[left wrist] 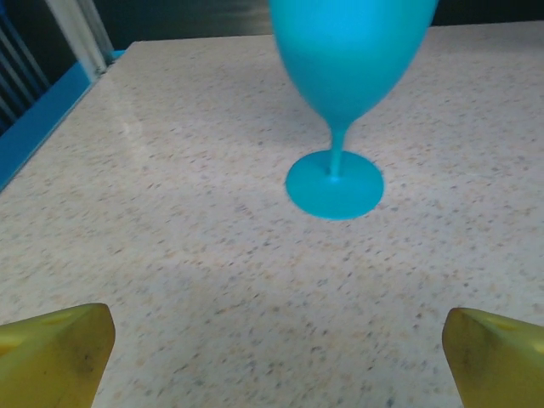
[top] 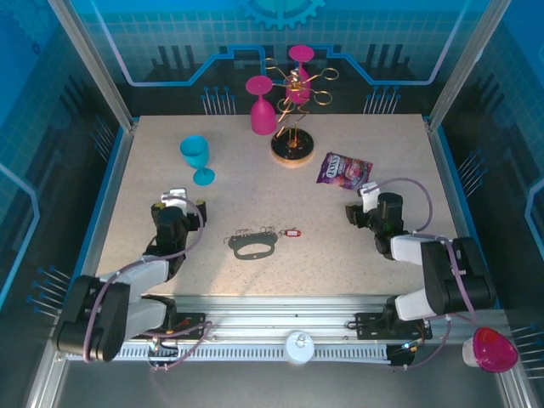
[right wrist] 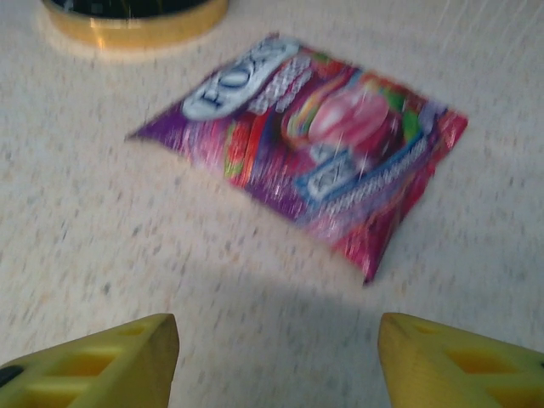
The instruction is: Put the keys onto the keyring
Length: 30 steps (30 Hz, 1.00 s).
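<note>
The keys, a tiny red tag with a thin silver piece, lie on the table near its middle front. Just left of them is the keyring, a dark grey oval loop with a short string of silver rings above it; whether tag and rings are joined I cannot tell. My left gripper stands to the keyring's left, its yellow fingers wide open over bare table. My right gripper is to the right of the keys, open, with nothing between its fingers.
A cyan cup stands just ahead of the left gripper. A purple snack packet lies in front of the right gripper. The gold wire rack with pink cups stands at the back centre.
</note>
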Motion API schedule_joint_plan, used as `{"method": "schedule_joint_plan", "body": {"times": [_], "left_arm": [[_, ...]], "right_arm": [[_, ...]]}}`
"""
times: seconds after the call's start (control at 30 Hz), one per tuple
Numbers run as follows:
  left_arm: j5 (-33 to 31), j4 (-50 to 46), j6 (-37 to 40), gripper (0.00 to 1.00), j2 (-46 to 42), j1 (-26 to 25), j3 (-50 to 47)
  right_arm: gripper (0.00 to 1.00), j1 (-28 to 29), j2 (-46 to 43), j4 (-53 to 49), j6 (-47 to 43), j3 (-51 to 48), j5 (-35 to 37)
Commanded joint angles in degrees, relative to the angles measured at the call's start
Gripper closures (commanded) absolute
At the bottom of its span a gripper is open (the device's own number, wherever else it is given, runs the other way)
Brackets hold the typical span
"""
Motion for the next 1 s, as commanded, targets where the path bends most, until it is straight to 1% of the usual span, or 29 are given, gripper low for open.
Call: {"method": "schedule_joint_plan", "body": {"times": [0.0, 0.07, 0.1, 0.13, 0.17, 0.2, 0.23, 0.3, 0.37, 0.4, 0.6, 0.73, 0.77, 0.83, 0.87, 0.97], "left_arm": [[5.8, 17.3, 1.6, 0.01, 5.8, 0.9, -0.6], [7.3, 19.6, 0.8, 0.01, 10.2, 1.3, 0.3], [7.6, 22.0, 0.7, 0.01, 14.1, 1.3, 0.9], [8.0, 25.0, 1.1, 0.01, 18.7, 1.4, 1.6], [6.2, 29.1, 2.6, 0.01, 21.5, 0.8, 2.3], [3.5, 23.8, 0.4, 0.01, 18.9, 0.9, 2.8], [2.5, 18.7, -1.5, 0.01, 17.3, 1.5, 4.0], [0.3, 19.0, -1.2, 0.01, 19.3, 1.6, 5.9], [1.0, 16.2, -2.4, 0.01, 18.3, 2.0, 6.3], [1.1, 17.5, -2.0, 0.01, 19.0, 2.1, 6.3], [1.5, 16.1, -2.6, 0.01, 18.8, 2.5, 6.8], [7.2, 11.8, -4.4, 0.01, 18.0, 5.3, 8.3], [7.2, 12.2, -4.3, 0.01, 18.2, 5.3, 8.3], [7.2, 12.0, -4.3, 0.01, 18.1, 5.3, 8.2], [7.2, 12.2, -4.3, 0.01, 18.2, 5.3, 8.1], [8.6, 12.7, -3.8, 0.01, 18.2, 5.3, 7.9]], "right_arm": [[0.34, -2.6, 0.8, 14.3, 3.1, -2.6, -5.9], [0.33, -2.8, 2.1, 17.1, 4.0, -2.6, -6.1], [0.32, -3.0, 1.4, 14.2, 4.0, -1.9, -5.4], [0.31, -2.9, 1.8, 13.6, 4.7, -1.3, -4.4], [0.31, -3.0, 1.8, 13.1, 5.2, -0.9, -3.7], [0.30, -3.1, 1.6, 11.8, 5.2, -0.5, -3.3], [0.29, -3.1, 1.7, 12.3, 5.3, -0.5, -3.2], [0.27, -3.1, 1.7, 12.0, 5.2, -0.6, -3.2], [0.26, -3.1, 1.7, 11.9, 5.2, -0.5, -3.1], [0.25, -3.1, 1.8, 12.0, 5.2, -0.5, -3.1], [0.20, -3.0, 1.8, 11.7, 5.2, -0.3, -2.9], [0.17, -2.8, 1.7, 11.3, 5.1, -0.1, -2.6], [0.16, -2.8, 1.7, 11.3, 5.2, -0.1, -2.5], [0.11, -2.8, 1.7, 11.1, 5.1, 0.0, -2.3], [0.01, -2.7, 1.8, 11.0, 5.0, 0.1, -2.1], [0.00, -2.6, 1.7, 11.0, 4.8, 0.0, -1.7]]}}
